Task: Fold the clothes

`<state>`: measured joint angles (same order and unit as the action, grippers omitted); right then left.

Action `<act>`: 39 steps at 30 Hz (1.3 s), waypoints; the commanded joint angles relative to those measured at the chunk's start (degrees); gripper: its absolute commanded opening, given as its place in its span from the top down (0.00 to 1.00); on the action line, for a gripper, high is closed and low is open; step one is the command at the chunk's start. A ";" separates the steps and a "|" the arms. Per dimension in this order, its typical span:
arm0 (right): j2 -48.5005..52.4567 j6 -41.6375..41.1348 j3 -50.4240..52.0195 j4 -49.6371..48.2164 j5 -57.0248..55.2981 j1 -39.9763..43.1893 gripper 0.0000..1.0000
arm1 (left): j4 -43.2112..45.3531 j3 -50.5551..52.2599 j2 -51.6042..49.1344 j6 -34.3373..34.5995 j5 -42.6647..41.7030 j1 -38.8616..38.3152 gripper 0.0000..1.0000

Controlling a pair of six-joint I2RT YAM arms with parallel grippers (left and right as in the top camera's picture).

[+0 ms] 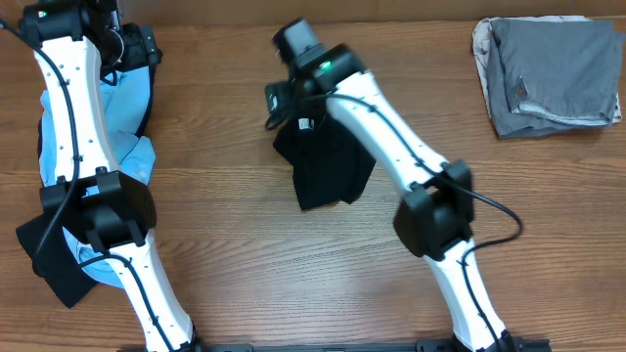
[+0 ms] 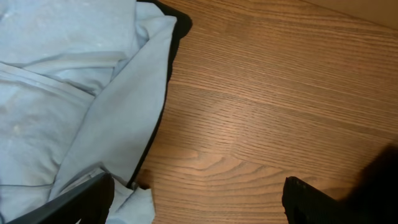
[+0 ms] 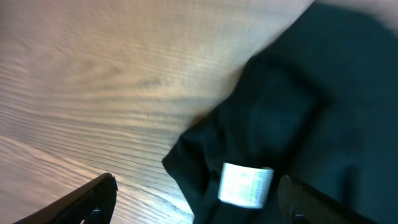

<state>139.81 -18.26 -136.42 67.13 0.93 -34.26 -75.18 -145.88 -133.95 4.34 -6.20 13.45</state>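
A black garment [image 1: 328,166] lies crumpled in the middle of the table. In the right wrist view it [image 3: 298,106] shows a white label [image 3: 245,185]. My right gripper [image 1: 281,103] is open over its far left corner; the fingers [image 3: 199,202] straddle the cloth's edge and the label without closing on it. A pile of light blue clothes [image 1: 132,98] with black cloth [image 1: 54,259] lies at the left. My left gripper [image 1: 135,44] is open and empty, hanging over the bare wood [image 2: 199,205] just right of the light blue garment [image 2: 68,93].
A folded stack of grey clothes [image 1: 553,73] sits at the far right corner. The brown wooden table [image 1: 293,284] stretches between the piles. The left arm lies over the left pile.
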 commanded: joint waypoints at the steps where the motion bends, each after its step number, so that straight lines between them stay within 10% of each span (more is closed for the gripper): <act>1: 4.50 -2.62 0.26 1.05 -2.58 0.11 0.14 | -0.04 -0.42 -0.68 -0.04 0.44 0.46 0.12; 18: 6.03 4.50 0.13 24.74 -0.59 6.27 0.12 | -1.09 -0.42 -0.70 -0.04 0.42 0.44 0.11; 29: 3.23 10.75 -0.59 20.68 14.36 8.83 0.15 | -1.07 -0.42 -0.72 -0.02 0.37 0.42 0.11; 39: 4.13 -5.95 -0.46 9.29 2.40 7.43 0.18 | -1.09 -0.42 -0.74 -0.04 0.39 0.42 0.11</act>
<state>146.63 -16.75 -135.96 77.82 10.50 -25.61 -76.27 -145.88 -134.06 4.36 -6.17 13.65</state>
